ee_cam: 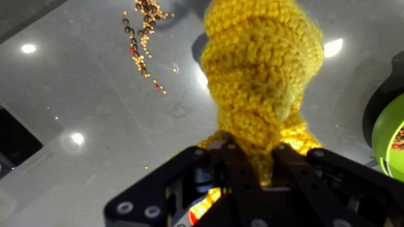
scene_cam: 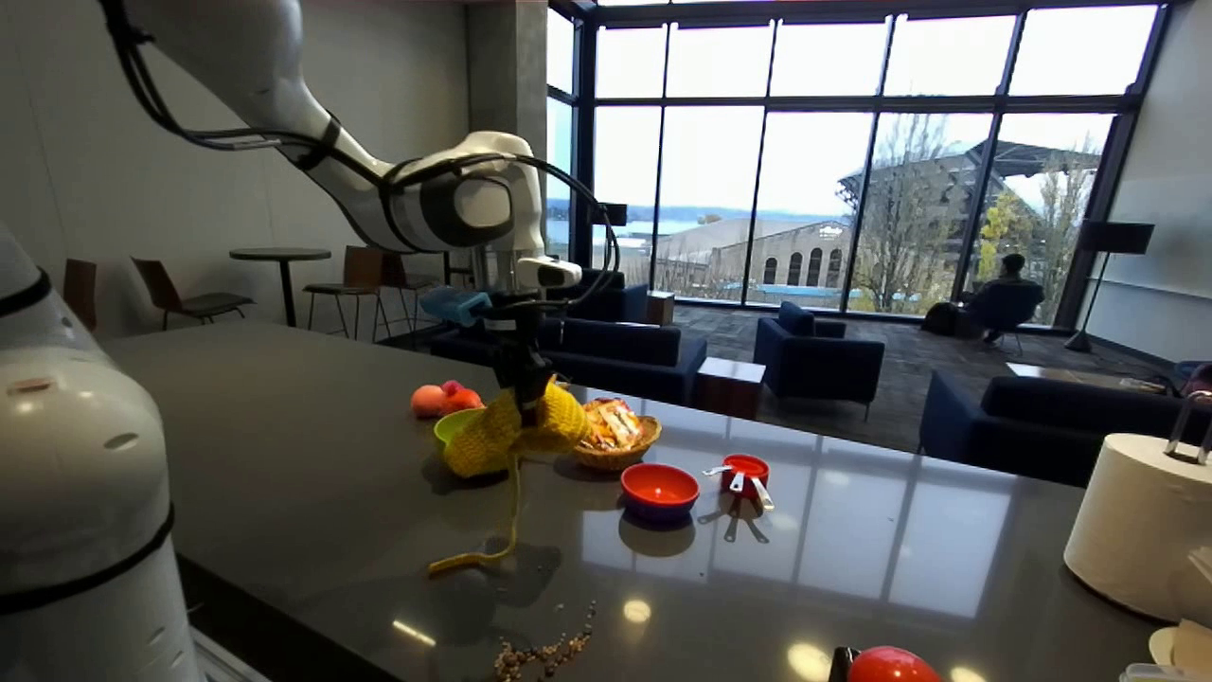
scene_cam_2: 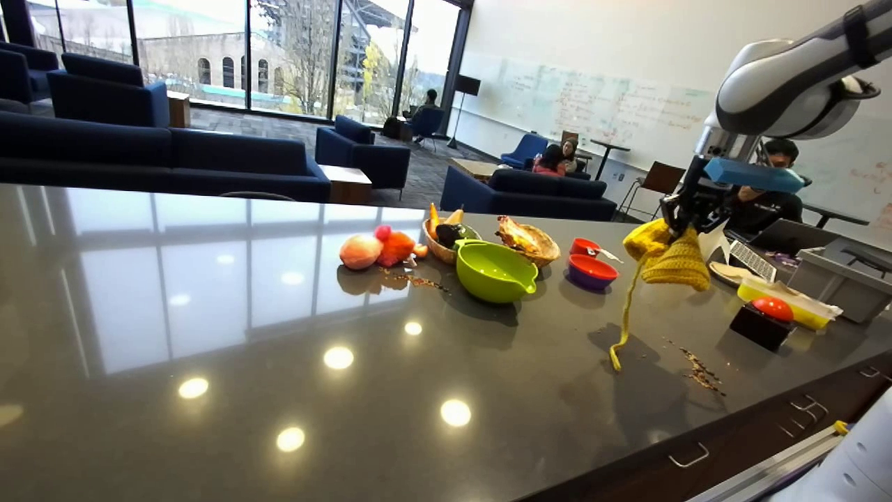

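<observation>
Yellow crochet (ee_cam: 262,63), pinched by the claw (ee_cam: 257,149), hangs inside the counter edge (scene_cam_2: 655,440), apart from the green bowl (scene_cam_2: 491,280).

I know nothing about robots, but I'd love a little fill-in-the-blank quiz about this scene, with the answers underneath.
1. The gripper pinches a crocheted piece whose colour is ____.
2. The spouted bowl on the counter is coloured ____.
3. In an exterior view, the woven baskets behind that bowl number ____.
4. The red dome sits on a box coloured ____.

Missing words: yellow; green; two; black.
</observation>
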Controlling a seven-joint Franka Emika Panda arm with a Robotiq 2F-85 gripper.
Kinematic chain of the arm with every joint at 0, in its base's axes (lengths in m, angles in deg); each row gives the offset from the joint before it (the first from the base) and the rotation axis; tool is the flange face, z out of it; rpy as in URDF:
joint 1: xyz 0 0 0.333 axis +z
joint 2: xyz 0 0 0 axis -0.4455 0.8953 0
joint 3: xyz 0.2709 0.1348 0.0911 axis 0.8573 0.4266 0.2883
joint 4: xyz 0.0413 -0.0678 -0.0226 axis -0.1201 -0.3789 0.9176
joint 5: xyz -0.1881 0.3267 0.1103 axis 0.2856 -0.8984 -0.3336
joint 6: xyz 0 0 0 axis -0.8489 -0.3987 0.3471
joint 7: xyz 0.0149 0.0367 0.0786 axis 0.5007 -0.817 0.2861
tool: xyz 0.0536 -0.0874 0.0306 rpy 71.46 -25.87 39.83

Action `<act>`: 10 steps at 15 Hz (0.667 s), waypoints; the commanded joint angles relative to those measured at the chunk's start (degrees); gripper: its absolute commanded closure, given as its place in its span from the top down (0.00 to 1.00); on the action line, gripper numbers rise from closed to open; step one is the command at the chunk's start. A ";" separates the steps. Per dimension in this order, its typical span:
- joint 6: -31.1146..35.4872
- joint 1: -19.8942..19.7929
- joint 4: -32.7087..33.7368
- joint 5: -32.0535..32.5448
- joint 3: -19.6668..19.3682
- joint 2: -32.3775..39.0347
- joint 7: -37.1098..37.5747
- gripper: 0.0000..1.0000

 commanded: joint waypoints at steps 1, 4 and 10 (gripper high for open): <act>-1.91 -2.57 3.69 2.55 0.09 4.07 5.67 0.04; -4.53 -3.73 3.58 3.53 -0.52 3.74 9.00 0.04; -10.86 -6.28 1.24 4.29 -3.02 2.02 12.17 0.04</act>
